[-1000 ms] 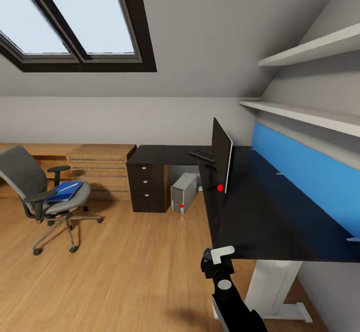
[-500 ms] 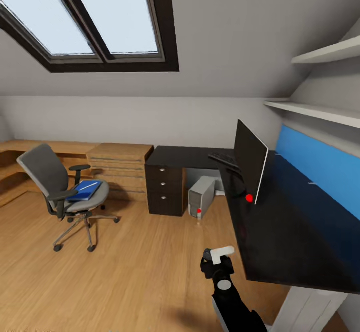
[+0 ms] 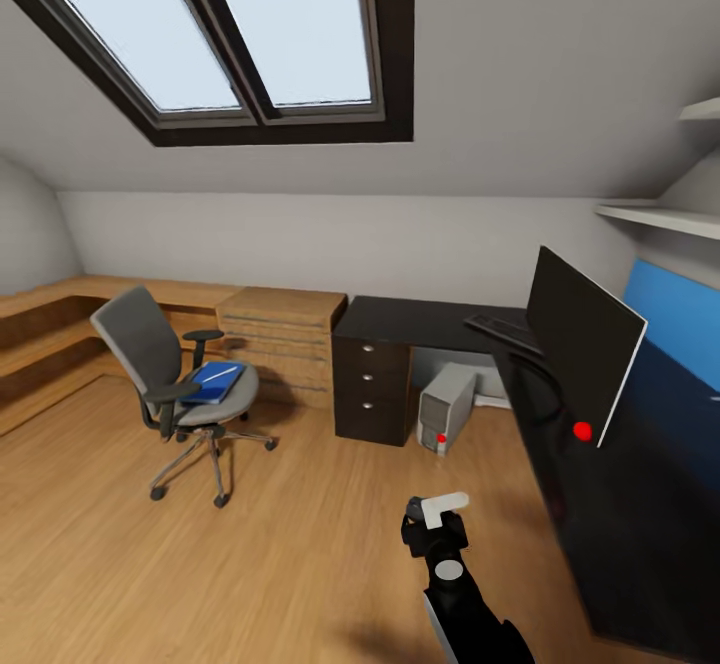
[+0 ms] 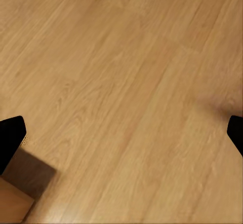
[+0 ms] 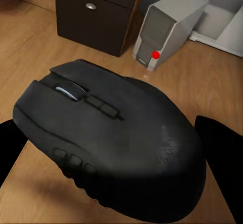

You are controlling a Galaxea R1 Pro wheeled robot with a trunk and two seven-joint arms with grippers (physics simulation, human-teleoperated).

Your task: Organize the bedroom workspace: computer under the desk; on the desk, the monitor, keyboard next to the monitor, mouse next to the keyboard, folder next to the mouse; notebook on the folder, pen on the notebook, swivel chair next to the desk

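Black mouse (image 5: 109,143) sits clenched between the right tool's (image 5: 114,150) fingers, near the computer (image 5: 169,26) under the desk (image 3: 420,319).

Sloped grey ceiling with a skylight (image 3: 250,34) above light wooden floor (image 3: 250,564).

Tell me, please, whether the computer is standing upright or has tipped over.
Upright. The computer stands on its base on the floor under the desk, its front panel vertical with the red light low on it.
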